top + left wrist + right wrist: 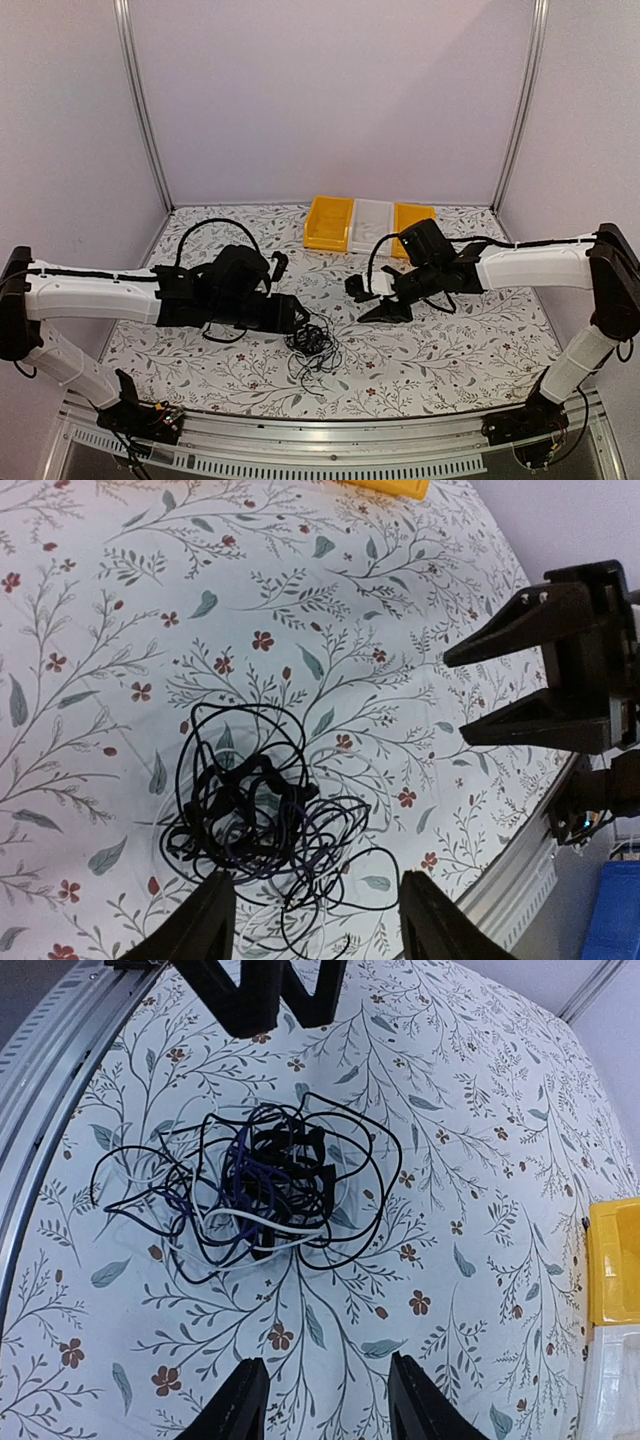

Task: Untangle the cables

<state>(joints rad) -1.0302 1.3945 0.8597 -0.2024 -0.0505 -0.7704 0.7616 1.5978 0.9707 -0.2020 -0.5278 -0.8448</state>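
Top external view: a table [455, 350] covered in a pale cloth printed with leaves and small red flowers. The cables [313, 347] lie in one tangled clump around the middle of the table, somewhat toward the near edge. Loose loops spread out from a dense dark knot.

The left gripper [299, 319] reaches in from the left edge, and its tip is just beside the clump. The right gripper [384, 311] reaches in from the right edge and sits apart from the clump, pointing toward it.

Three small bins stand side by side at the middle of the far edge: a yellow bin [329, 222], a clear bin [371, 226] and a second yellow bin [413, 218].

Left wrist view: the left jaws are part open and hold nothing. The outermost cable loops lie between the two fingers [214, 925]; whether they touch cannot be told.

Right wrist view: the right jaws are also part open and hold nothing, with bare cloth between the fingers [240, 1405] and the clump. Most strands are black, one is white, and a few look bluish.
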